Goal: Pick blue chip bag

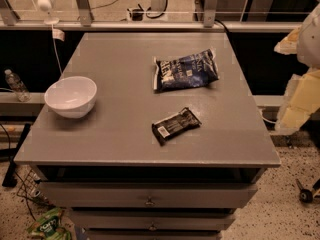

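Note:
The blue chip bag [186, 70] lies flat on the grey table top [120, 59], toward the back right, with white lettering and white sealed ends. My gripper [300, 101] shows only as a pale blurred shape with the arm at the right edge of the view. It is beyond the table's right side, apart from the bag and holding nothing that I can see.
A white bowl [71, 96] stands at the table's left. A small flat black wrapper [175, 125] lies in front of the blue bag. Drawers [149, 195] sit below the top. A water bottle [16, 85] is on a ledge at left. A green bag [47, 225] lies on the floor.

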